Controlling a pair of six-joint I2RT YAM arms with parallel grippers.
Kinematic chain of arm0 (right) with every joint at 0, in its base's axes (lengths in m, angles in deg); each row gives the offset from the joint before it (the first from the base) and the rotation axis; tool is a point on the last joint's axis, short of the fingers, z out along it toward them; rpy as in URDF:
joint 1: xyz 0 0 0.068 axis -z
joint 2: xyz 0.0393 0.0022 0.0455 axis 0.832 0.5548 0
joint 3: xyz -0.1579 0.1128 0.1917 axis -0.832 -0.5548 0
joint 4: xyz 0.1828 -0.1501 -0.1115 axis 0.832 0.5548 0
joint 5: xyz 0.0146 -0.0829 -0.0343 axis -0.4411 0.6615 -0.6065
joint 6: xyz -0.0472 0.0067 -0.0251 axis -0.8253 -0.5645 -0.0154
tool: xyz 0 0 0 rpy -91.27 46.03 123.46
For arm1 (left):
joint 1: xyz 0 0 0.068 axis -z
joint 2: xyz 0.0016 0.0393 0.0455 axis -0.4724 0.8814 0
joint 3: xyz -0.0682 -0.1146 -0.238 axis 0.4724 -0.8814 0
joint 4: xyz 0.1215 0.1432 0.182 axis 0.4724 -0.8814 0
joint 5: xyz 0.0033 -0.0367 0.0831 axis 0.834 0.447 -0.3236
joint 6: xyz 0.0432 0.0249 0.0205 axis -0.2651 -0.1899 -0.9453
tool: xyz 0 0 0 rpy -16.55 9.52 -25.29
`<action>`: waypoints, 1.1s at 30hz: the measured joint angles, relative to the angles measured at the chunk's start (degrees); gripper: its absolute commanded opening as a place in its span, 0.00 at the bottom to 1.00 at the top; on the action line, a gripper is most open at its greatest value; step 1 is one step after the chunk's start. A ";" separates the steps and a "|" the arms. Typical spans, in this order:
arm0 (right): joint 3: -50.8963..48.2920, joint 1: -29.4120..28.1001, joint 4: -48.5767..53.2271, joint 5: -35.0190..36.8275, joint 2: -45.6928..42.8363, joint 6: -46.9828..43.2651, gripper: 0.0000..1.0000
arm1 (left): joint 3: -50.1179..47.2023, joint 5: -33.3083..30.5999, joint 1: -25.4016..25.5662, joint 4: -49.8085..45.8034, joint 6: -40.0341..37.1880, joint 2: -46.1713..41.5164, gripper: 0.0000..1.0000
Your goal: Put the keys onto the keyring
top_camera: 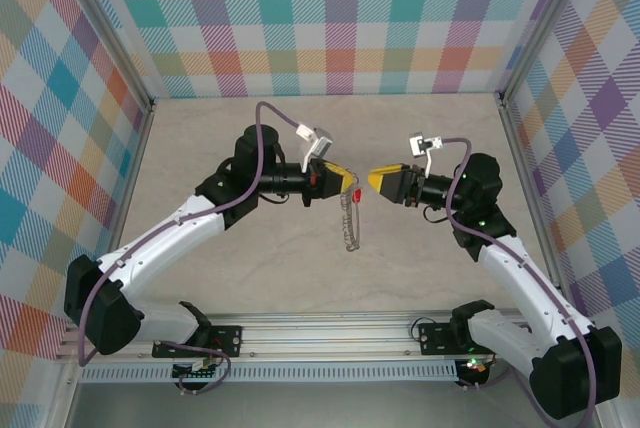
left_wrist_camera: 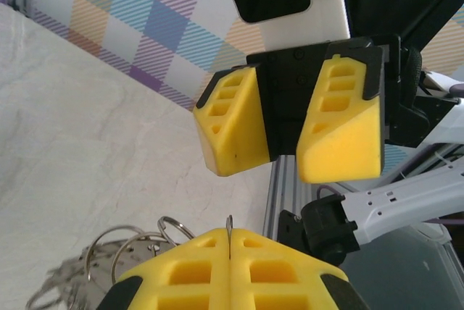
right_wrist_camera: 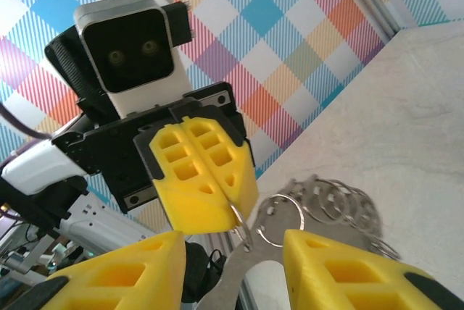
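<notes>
Both arms bend inward from their bases, claws facing tip to tip, close but apart. The left claw (top_camera: 347,179) is pinched tight on the keyring (top_camera: 350,223); the right claw (top_camera: 372,179) has its jaws parted.

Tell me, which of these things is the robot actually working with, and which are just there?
For the job: keyring, pinched in the shut left fingers; key with red tag; open right fingers.

Just there: table; checked walls; metal rail.
</notes>
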 measured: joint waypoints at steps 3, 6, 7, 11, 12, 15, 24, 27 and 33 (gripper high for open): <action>0.31 -0.74 -0.22 -0.48 0.55 -0.02 0.38 | 0.37 1.14 0.00 -0.70 -0.04 0.57 0.00; 0.61 -1.31 -0.24 -0.63 1.57 -0.04 0.37 | 0.48 2.05 0.00 -0.85 -0.02 0.74 0.00; 0.61 -1.44 -0.24 -0.61 1.92 -0.04 0.36 | 0.59 2.29 0.00 -0.92 -0.02 0.76 0.00; 0.63 -2.19 -0.26 -0.61 3.04 -0.22 0.31 | 0.96 3.15 -0.02 -0.90 -0.02 0.96 0.00; 0.63 -2.40 -0.26 -0.61 3.21 -0.24 0.30 | 0.96 3.30 0.00 -0.92 -0.02 0.98 0.00; 0.66 -3.08 -0.22 -0.61 3.48 -0.44 0.30 | 0.98 3.56 0.00 -0.92 -0.02 1.03 0.00; 0.90 -3.19 1.79 0.68 1.92 -2.01 0.25 | 1.03 3.74 0.00 -1.01 -0.02 1.42 0.00; 1.20 -3.19 2.01 0.68 1.66 -2.16 0.21 | 1.03 3.78 0.00 -1.01 -0.02 1.49 0.00; 1.57 -3.19 2.01 -0.04 1.68 -2.19 0.20 | 1.05 4.17 0.00 -1.01 0.00 1.66 0.00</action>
